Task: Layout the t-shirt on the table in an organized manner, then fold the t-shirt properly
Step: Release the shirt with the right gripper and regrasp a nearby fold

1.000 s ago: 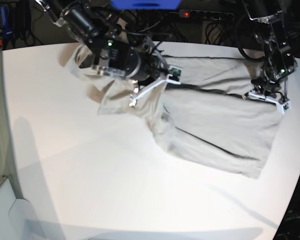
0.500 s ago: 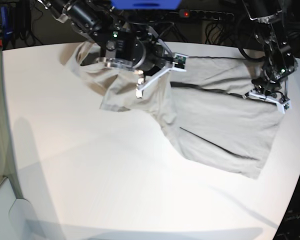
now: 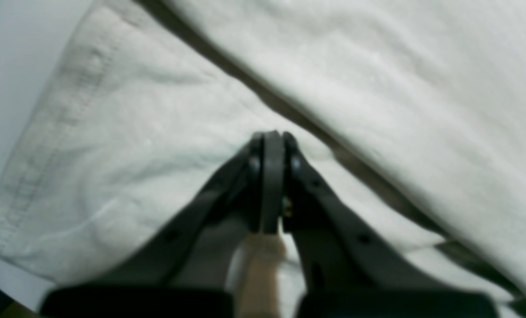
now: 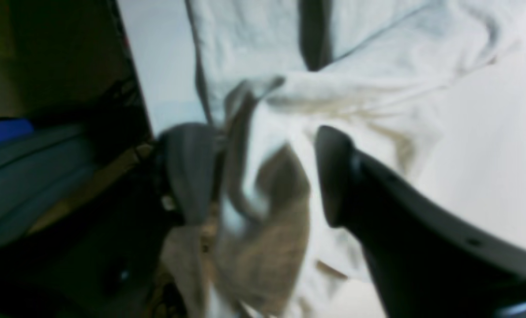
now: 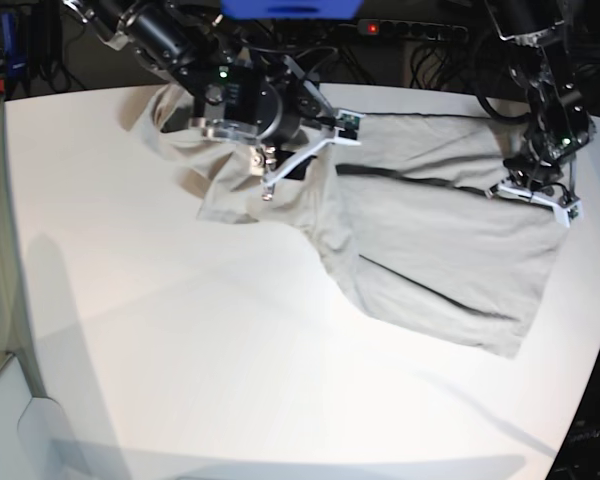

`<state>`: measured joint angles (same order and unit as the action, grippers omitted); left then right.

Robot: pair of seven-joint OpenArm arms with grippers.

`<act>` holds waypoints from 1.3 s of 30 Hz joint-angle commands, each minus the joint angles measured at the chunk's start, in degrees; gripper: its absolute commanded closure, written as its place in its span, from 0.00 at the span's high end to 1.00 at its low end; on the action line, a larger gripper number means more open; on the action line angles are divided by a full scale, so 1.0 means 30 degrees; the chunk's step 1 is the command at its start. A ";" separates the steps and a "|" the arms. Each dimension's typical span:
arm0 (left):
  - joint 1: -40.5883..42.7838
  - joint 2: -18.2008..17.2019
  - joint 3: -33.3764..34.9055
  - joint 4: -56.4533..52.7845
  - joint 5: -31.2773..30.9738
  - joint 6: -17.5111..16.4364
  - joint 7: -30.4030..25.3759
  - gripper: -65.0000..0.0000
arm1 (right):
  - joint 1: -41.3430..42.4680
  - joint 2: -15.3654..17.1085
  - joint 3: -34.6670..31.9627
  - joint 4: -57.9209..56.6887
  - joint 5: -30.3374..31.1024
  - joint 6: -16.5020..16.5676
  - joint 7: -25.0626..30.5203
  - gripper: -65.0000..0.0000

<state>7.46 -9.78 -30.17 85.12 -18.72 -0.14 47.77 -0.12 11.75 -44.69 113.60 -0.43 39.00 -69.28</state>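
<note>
The beige-grey t-shirt (image 5: 430,250) lies crumpled across the far half of the white table (image 5: 180,340), running from the far left down to the right. My right gripper (image 5: 302,160) is over its bunched left part. In the right wrist view its jaws stand open (image 4: 263,176), with folds of the shirt (image 4: 377,66) between and under them. My left gripper (image 5: 537,197) is at the shirt's right edge. In the left wrist view it is shut (image 3: 267,141) on a pinch of the shirt (image 3: 135,132) near a hemmed edge.
A power strip (image 5: 410,30) with a red light and cables lie behind the table's far edge. A blue object (image 5: 290,8) is at the top. The table's curved edge (image 5: 590,390) runs close to the shirt on the right.
My right gripper has moved toward the far edge, then slightly left, and the shirt's bunched middle has shifted with it. My left gripper has stayed in place.
</note>
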 commanded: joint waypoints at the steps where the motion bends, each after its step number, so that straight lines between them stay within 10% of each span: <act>1: -0.0100 -0.0154 -0.0067 0.0300 -0.0075 0.0121 -0.0025 0.01 | 0.0318 0.0172 0.0200 0.0536 0.0040 0.0332 0.0191 0.62; 24: -0.0100 -0.0154 -0.0067 0.0183 0.0013 0.0121 0.0004 0.01 | 0.2956 0.0143 0.9430 0.0506 0.0040 0.0332 0.0191 0.62; 39: -0.0100 -0.0154 0.0051 0.0183 0.0013 0.0179 -0.0055 0.01 | 0.1403 -0.0619 1.1071 -0.2570 0.0010 0.0332 0.0191 0.63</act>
<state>7.46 -9.67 -29.93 85.10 -18.63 -0.12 47.57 3.09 9.72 -11.86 105.01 -0.27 38.98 -69.36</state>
